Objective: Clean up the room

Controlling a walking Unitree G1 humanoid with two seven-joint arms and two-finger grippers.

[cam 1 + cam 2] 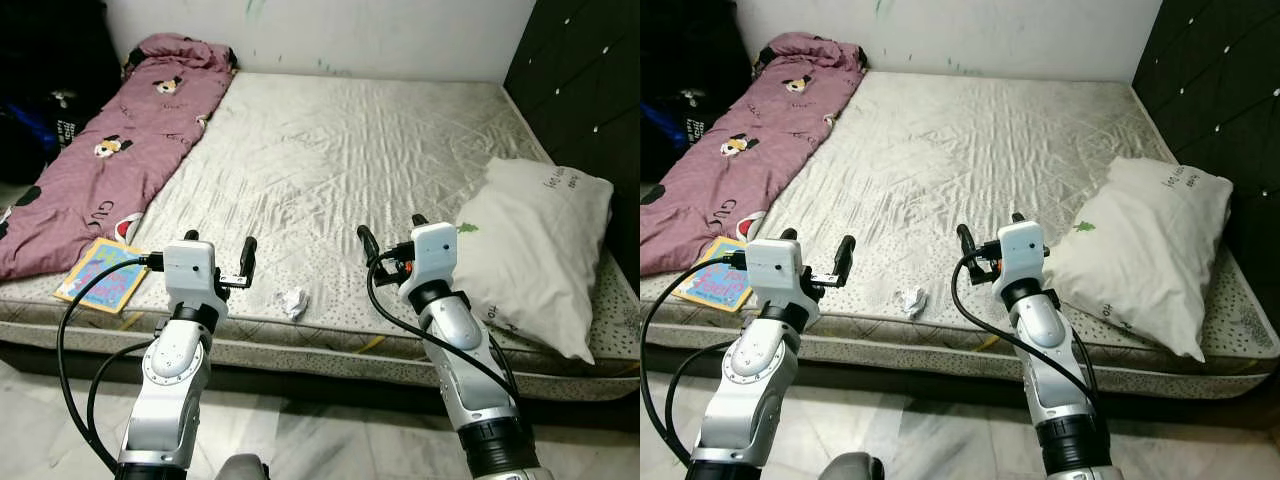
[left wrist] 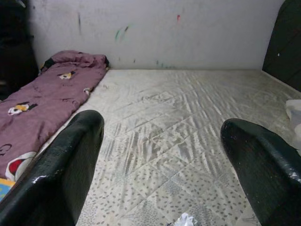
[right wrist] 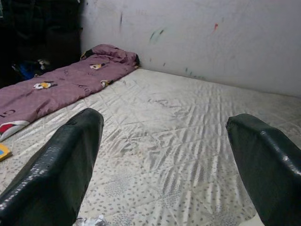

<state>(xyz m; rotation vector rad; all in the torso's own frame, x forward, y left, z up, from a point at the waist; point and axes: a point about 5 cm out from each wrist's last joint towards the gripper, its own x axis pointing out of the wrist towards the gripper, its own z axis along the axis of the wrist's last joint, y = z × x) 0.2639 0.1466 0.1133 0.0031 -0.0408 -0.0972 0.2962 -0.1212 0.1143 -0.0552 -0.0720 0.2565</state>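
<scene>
Left tool [image 1: 219,258]: mine, raised over the near edge of the mattress [image 1: 330,170], its fingers spread wide and holding nothing; it touches nothing.
Right tool [image 1: 390,240]: also up over the near edge, spread just as wide, empty, with the pillow [image 1: 530,250] just beside it on my right.
Crumpled paper [image 1: 291,301]: the likely first thing to clear, a small white wad lying on the mattress close to the near edge, between my two tools and below them; in the left wrist view it sits low between the fingers [image 2: 61,174].
Risk, paper: it is light and right at the edge, so I judge a finger coming in from the far side could flick it off onto the floor [image 1: 300,430] instead of closing on it.
Risk, fabric: closing too low could pinch the quilted cover along with the paper and drag it.
Risk, pillow: a wide swing of my right arm could nudge the pillow, which already hangs toward the bed's near corner.
Book [image 1: 102,275]: a colourful flat one, near the left front corner, partly against the purple blanket [image 1: 110,160].
Blanket: lies along the left side up to the wall, rumpled at the far end, well apart from both tools.
Far: a marked white wall; a dark padded panel on the right.
</scene>
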